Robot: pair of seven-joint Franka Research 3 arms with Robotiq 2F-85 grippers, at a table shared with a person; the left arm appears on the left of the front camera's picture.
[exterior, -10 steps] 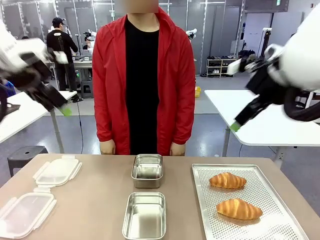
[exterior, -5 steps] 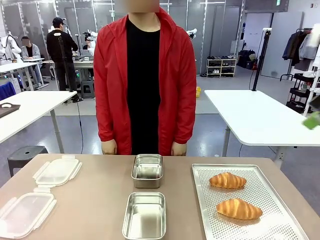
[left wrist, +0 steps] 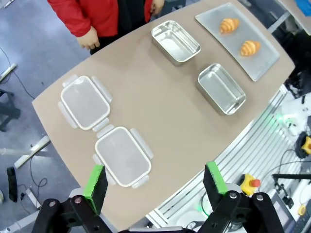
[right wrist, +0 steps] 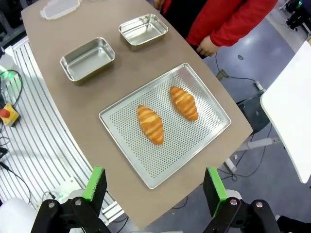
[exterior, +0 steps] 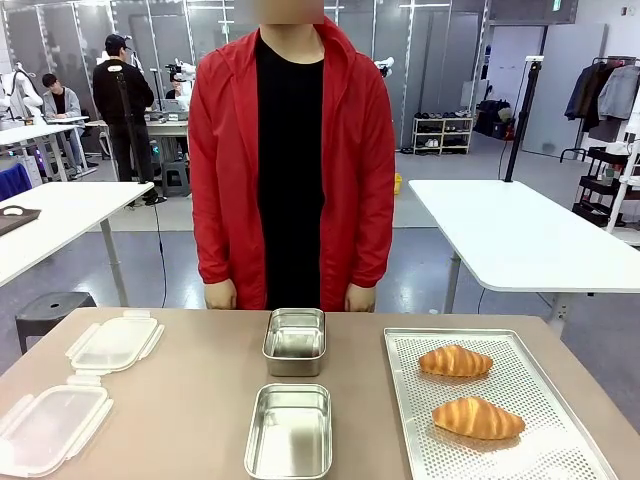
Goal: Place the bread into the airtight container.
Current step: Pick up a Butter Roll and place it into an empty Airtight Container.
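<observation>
Two golden croissants, the bread [exterior: 455, 360] [exterior: 478, 418], lie on a perforated metal tray [exterior: 540, 385] at the table's right. Two open steel airtight containers stand mid-table, one far [exterior: 294, 340] and one near [exterior: 290, 432]. My left gripper [left wrist: 154, 180] hangs open high above the table's left end, over the clear lids [left wrist: 122, 155]. My right gripper [right wrist: 154, 187] is open too, high over the tray [right wrist: 194, 138], with the bread [right wrist: 150, 124] [right wrist: 183, 103] below and ahead of its fingers. Nothing is held.
Two clear plastic lids [exterior: 113, 343] [exterior: 48, 428] lie at the table's left. A person in a red jacket stands at the far edge, hands [exterior: 217, 295] [exterior: 360, 297] hanging by the table rim. White tables stand behind.
Both arms, raised at the sides of the front view a second ago, have drawn out of that picture. The table's things have not moved.
</observation>
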